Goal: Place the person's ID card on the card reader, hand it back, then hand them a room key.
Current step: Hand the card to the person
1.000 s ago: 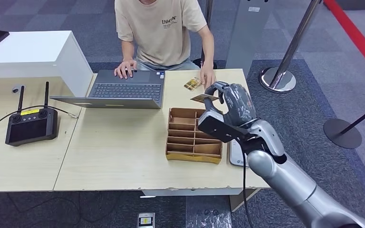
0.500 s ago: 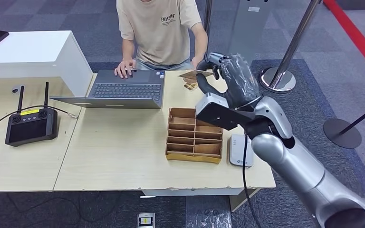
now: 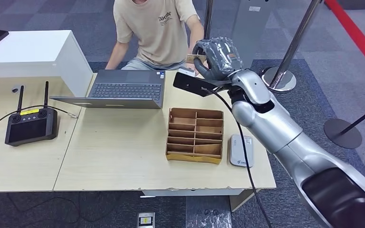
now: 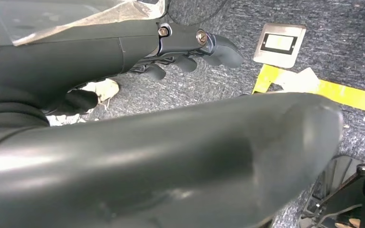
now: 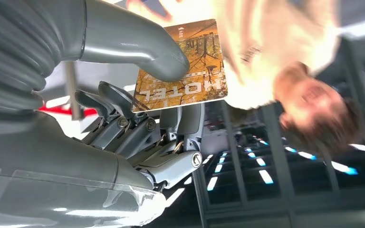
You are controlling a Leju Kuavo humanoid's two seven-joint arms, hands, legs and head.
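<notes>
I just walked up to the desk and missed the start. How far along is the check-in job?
Late stage, it seems. The card reader lies bare on the table, with no ID card on it, so that part looks finished. In hand: the right hand pinches a hotel key card, raised toward the person behind the laptop. Left: the person taking the card. The left hand hangs over the floor.

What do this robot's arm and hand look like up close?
The right arm is smooth silver metal in rounded segments, darkening to black near the shoulder. A thin black cable runs alongside it. A flat black bracket juts out at the wrist. The right hand is grey, with a ribbed cover, a thick grey thumb and darker metal fingers with visible screws.
</notes>
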